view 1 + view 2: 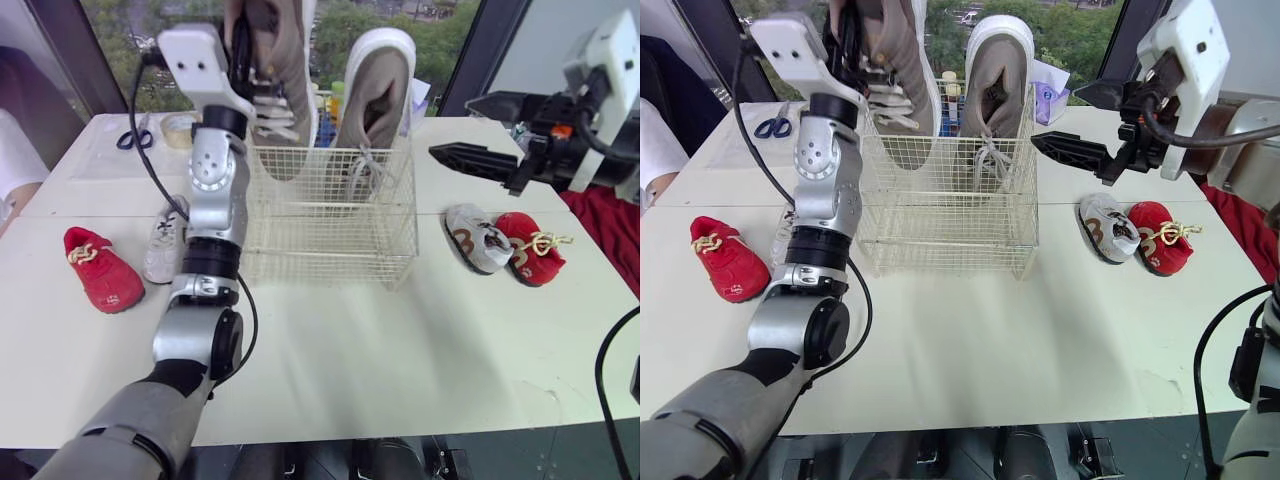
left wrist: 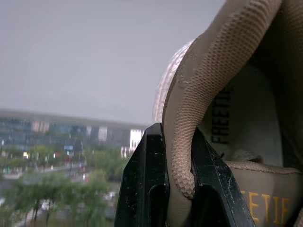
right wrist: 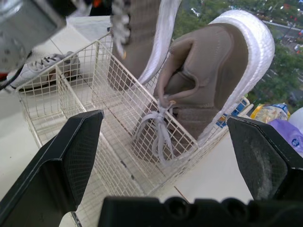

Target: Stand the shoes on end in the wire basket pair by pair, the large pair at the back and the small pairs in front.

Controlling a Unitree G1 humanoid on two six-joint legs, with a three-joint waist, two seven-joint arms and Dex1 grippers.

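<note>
The wire basket [image 1: 330, 225] stands mid-table. One large tan shoe with a white sole [image 1: 378, 95] stands on end at its back right. My left gripper [image 1: 240, 48] is raised over the back left and is shut on the heel collar of the second large tan shoe [image 1: 288, 90], which hangs toe down into the basket. In the left wrist view both fingers [image 2: 147, 179] pinch that collar. My right gripper [image 1: 478, 128] hovers open to the right of the basket, holding nothing. A small red shoe [image 1: 103, 270] and a small grey shoe [image 1: 163, 245] lie left; another grey [image 1: 478, 238] and red [image 1: 532, 247] lie right.
Scissors [image 1: 135, 137] and a tape roll [image 1: 180, 128] lie at the table's back left. Bottles stand behind the basket. A person's white sleeve [image 1: 15, 160] shows at the left edge and a red cloth [image 1: 610, 225] at the right.
</note>
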